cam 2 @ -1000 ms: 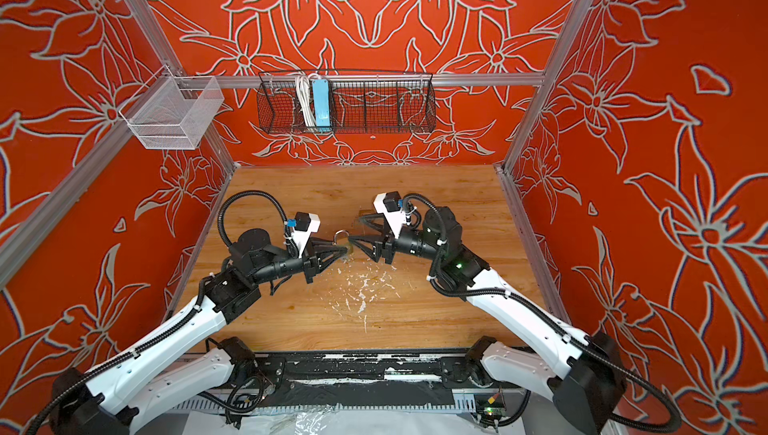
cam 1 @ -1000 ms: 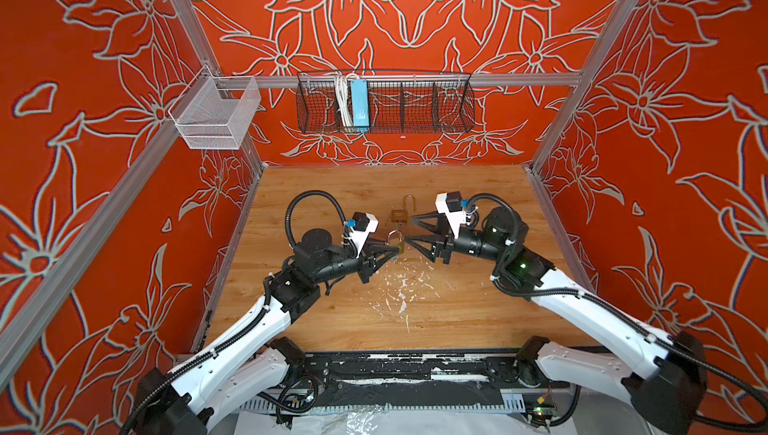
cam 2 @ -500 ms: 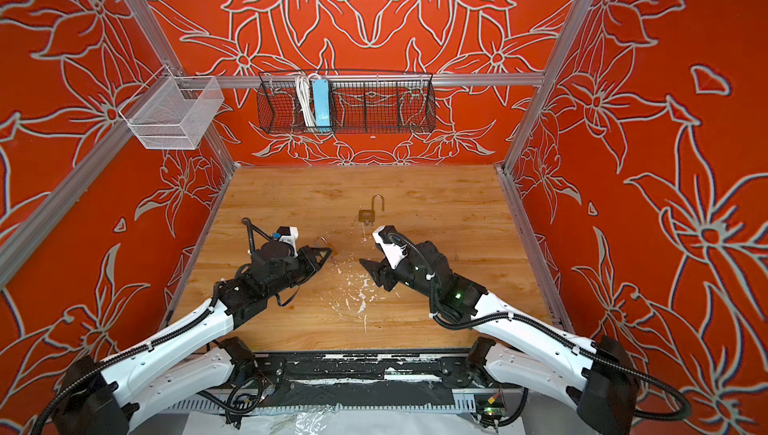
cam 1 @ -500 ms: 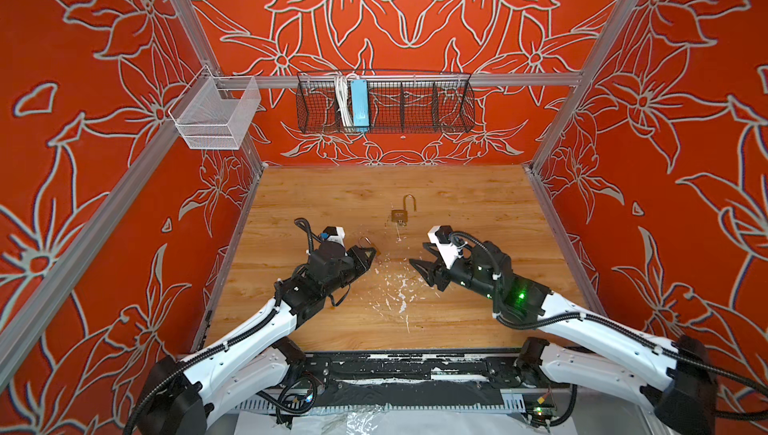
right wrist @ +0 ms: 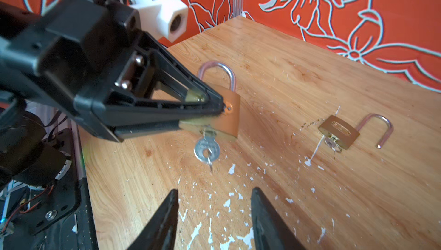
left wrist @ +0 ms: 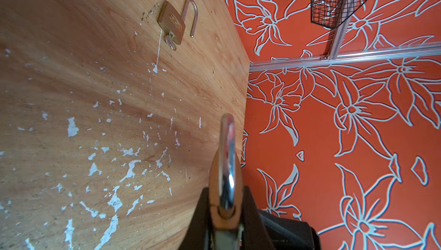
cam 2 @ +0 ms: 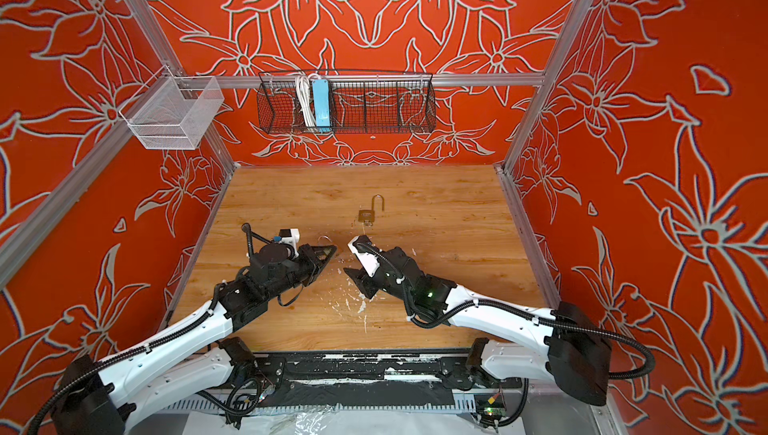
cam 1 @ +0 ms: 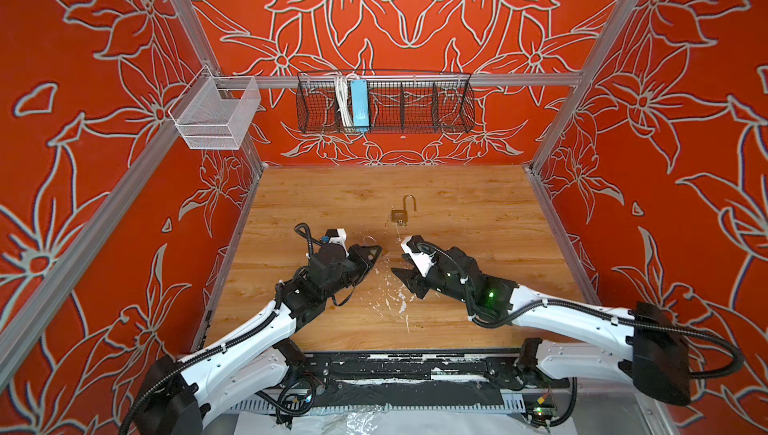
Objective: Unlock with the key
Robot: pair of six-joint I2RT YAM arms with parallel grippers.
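The left tool (right wrist: 220, 111) grips the padlock (right wrist: 229, 120). The right tool (right wrist: 214, 191), open and empty beside the padlock, should pinch the key (right wrist: 206, 150) flat and turn slowly

The walls (cam 1: 415, 17) are covered in orange-red with pale outlined flowers. Light wood grain, flecked with white, is shown on the table (cam 1: 478, 212). The near padlock (right wrist: 225, 117) and far padlock (right wrist: 338, 130) are seen in brass with silvery shackles, the key (right wrist: 206, 151) in silver. The basket (cam 1: 415, 115) is seen in black, the bar (cam 1: 359, 102) in blue.
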